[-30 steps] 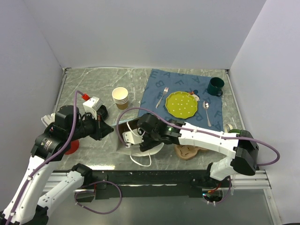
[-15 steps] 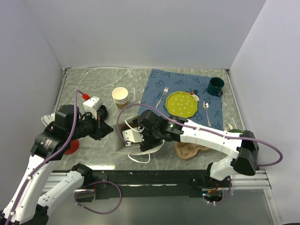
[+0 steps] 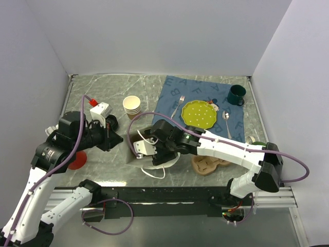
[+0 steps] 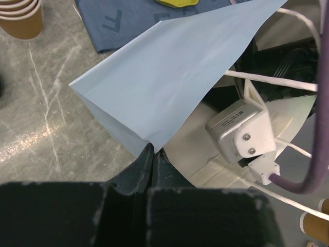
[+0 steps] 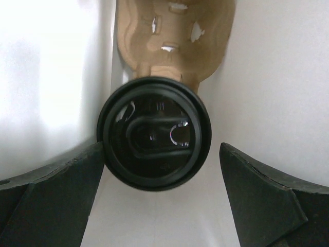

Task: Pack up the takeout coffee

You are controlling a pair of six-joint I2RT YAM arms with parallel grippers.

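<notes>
In the right wrist view the takeout coffee's round black lid faces me from inside the white paper bag, with a brown cardboard carrier behind it. My right gripper is open. Its left finger is beside the lid's rim and its right finger stands just off it. My left gripper is shut on the bag's edge and holds the mouth open. In the top view the bag lies at front centre with my right wrist reaching into it.
A stack of lidless paper cups stands behind the bag. A blue placemat carries a yellow-green plate, fork and spoon. A green mug is at back right, a cardboard carrier at front right.
My right wrist has barely moved. My left arm has lifted slightly while keeping its grip on the bag's edge.
</notes>
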